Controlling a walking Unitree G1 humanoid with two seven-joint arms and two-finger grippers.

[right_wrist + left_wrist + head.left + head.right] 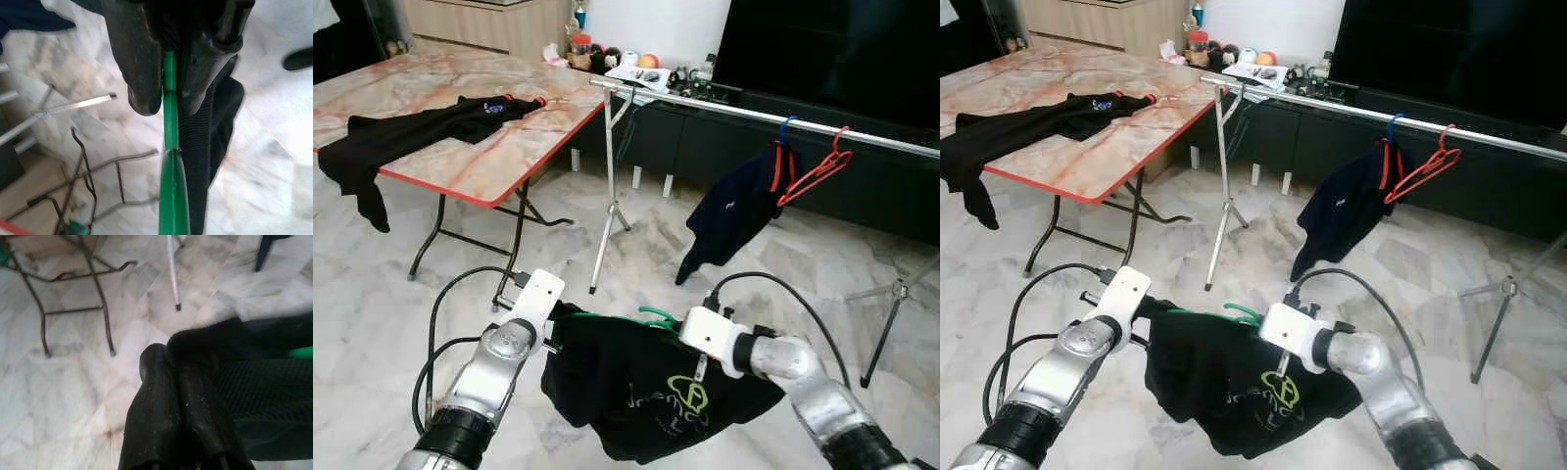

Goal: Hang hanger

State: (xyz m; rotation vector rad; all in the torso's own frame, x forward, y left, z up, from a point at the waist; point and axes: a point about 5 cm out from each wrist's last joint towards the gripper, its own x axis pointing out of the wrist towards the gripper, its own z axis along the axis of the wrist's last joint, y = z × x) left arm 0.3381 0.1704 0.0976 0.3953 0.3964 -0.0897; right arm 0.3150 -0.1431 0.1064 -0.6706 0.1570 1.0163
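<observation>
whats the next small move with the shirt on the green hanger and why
Probably work the hanger's free left end into the shirt's neck before going to the rail. The right gripper pinches the green hanger, the left gripper holds the black shirt, and both sit well below and short of the rail, which has free space left of the navy shirt.

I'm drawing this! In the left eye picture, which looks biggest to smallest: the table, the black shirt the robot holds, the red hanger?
1. Table
2. Black shirt, though it is nearest the camera, so it looks bigger than it may be
3. Red hanger
</observation>
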